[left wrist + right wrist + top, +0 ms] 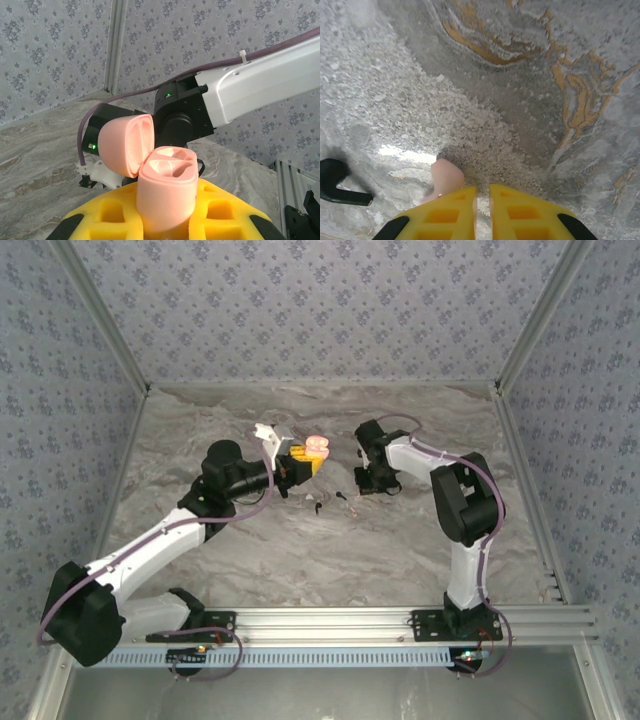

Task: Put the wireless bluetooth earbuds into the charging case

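Note:
The pink charging case (165, 185) stands upright between the yellow fingers of my left gripper (166, 200), which is shut on it. Its lid (125, 142) hangs open to the left and both pockets look empty. From above, the case (316, 446) is held over the middle of the table by the left gripper (304, 460). Two tiny black earbuds (343, 494) (316, 506) lie on the table between the arms. My right gripper (368, 483) is down at the table, jaws almost together (483, 188). One black stemmed earbud (340, 185) lies to its left, apart from it.
A small pink earbud lies on the table beyond the right gripper's left finger (445, 212). The marbled table (330, 550) is walled by patterned panels, with an aluminium rail (330, 620) along the near edge.

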